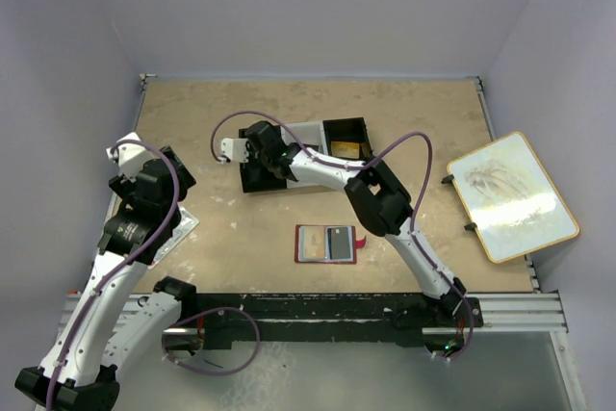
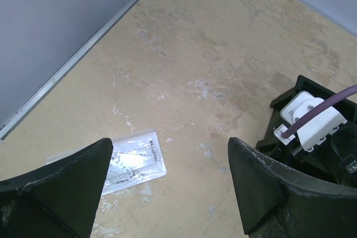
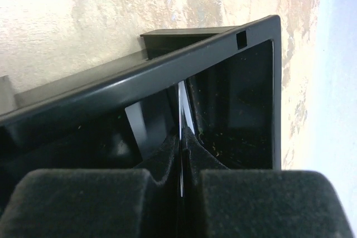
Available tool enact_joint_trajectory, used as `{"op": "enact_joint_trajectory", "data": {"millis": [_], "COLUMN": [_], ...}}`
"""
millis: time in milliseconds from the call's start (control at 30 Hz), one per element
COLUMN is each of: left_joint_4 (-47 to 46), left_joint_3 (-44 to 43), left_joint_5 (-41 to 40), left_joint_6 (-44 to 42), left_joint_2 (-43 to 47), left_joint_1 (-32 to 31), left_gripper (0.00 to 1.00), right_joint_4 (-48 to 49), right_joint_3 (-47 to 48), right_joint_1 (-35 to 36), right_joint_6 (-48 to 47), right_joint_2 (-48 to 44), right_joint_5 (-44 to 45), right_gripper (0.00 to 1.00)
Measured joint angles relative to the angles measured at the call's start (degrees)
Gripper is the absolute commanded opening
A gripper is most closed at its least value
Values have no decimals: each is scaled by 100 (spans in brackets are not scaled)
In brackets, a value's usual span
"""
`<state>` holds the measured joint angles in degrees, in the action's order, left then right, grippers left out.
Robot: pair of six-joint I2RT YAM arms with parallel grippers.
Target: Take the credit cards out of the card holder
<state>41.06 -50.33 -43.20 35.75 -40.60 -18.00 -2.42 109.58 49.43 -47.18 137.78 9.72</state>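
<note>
The red card holder [image 1: 327,244] lies open on the table in front of the arms, with a dark card [image 1: 338,242] on its right panel. My right gripper [image 3: 182,137] is shut on a thin credit card [image 3: 181,101], seen edge-on, which stands inside the left compartment of the black tray [image 3: 167,54]. In the top view that gripper [image 1: 262,163] reaches over the tray's left end [image 1: 252,183]. My left gripper [image 2: 169,144] hangs open at the table's left side, with nothing between its fingers.
A clear plastic packet [image 2: 131,163] lies under the left gripper, beside the left wall [image 2: 50,26]. The tray's right compartment [image 1: 346,139] holds something yellowish. A pale board with a wooden rim [image 1: 510,194] sits at the right edge.
</note>
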Motion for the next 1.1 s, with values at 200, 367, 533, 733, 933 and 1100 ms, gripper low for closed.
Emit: {"op": "enact_joint_trajectory", "data": {"millis": [200, 367, 533, 733, 933, 1100], "left_joint_4": [17, 17, 17, 17, 17, 17], "left_joint_3": [0, 0, 0, 0, 0, 0], "left_joint_5": [-11, -39, -61, -59, -55, -52], "left_joint_6": [0, -2, -2, -2, -2, -4], "left_joint_2": [-15, 105, 153, 114, 68, 7], "left_joint_1": [0, 0, 0, 0, 0, 0], "left_gripper": [82, 82, 82, 82, 82, 82], "right_joint_4": [105, 197, 361, 348, 289, 251], "right_joint_3": [166, 153, 72, 66, 66, 66], "right_joint_1": [0, 0, 0, -4, -11, -33], "right_joint_6": [-149, -192, -221, -179, -129, -22], "right_joint_2": [162, 179, 179, 179, 179, 175], "right_joint_5": [87, 109, 83, -90, -210, -321], "right_gripper": [8, 17, 29, 42, 49, 50]}}
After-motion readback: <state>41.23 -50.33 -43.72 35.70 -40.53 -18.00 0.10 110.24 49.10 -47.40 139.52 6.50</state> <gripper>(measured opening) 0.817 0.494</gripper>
